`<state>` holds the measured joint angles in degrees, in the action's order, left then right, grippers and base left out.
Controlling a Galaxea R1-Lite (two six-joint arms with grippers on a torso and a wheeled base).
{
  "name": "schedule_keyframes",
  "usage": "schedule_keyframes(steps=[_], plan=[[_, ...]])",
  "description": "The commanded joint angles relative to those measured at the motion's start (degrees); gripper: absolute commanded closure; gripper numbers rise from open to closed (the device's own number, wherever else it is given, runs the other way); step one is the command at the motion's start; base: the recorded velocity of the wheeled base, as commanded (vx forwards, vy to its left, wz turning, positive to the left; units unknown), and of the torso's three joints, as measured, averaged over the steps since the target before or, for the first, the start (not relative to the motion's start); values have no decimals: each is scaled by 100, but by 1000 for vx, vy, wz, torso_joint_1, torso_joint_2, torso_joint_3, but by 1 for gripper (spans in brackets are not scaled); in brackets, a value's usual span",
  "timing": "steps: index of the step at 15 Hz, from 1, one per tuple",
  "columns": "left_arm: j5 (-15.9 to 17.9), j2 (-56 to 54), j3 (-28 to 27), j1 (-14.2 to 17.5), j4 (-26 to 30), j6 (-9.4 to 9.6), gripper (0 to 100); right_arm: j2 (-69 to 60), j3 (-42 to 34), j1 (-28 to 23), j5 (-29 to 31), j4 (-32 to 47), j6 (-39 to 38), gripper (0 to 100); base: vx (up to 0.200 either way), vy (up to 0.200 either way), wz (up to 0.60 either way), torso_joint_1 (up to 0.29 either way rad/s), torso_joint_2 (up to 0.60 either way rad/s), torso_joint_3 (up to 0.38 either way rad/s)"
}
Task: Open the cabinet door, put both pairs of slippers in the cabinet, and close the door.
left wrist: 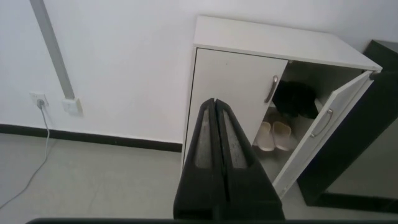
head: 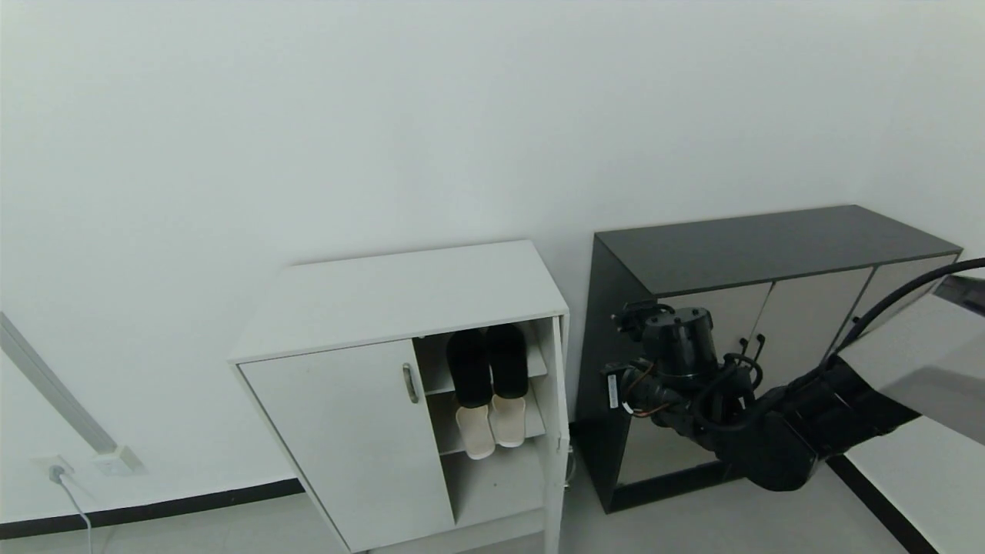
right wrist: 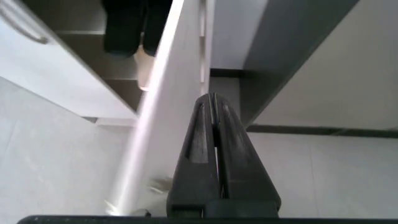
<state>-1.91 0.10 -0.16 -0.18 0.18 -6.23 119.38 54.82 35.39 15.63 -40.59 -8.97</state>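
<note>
The white cabinet (head: 400, 296) stands against the wall with its left door (head: 346, 431) closed and its right door (head: 554, 431) swung open. Inside, a black pair of slippers (head: 489, 362) sits on the upper shelf and a white pair (head: 490, 427) on the shelf below. My right arm (head: 677, 377) hangs just right of the open door. In its wrist view the right gripper (right wrist: 214, 106) is shut on nothing, close beside the door panel (right wrist: 168, 93). My left gripper (left wrist: 215, 102) is shut and empty, well in front of the cabinet (left wrist: 236, 81).
A dark cabinet (head: 769, 246) with mirrored fronts stands right of the white one, with a narrow gap between them. A wall socket (head: 54, 468) with a cable and a slanted conduit (head: 46, 385) are at the left. Bare floor lies in front.
</note>
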Motion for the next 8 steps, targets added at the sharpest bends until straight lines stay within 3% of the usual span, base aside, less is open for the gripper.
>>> schedule_keyframes(steps=[1,4,8], plan=[[-2,-1,-2,1,-1,-1,100,-266,-147,135,-34,-19,53,100,0,0,0,0,0,0],[-2,-1,7,1,-1,-1,100,-266,-217,240,-51,-27,106,100,0,0,0,0,0,0],[-2,8,-2,1,-1,-1,100,-266,-279,276,-209,-115,106,100,0,0,600,1,0,2]])
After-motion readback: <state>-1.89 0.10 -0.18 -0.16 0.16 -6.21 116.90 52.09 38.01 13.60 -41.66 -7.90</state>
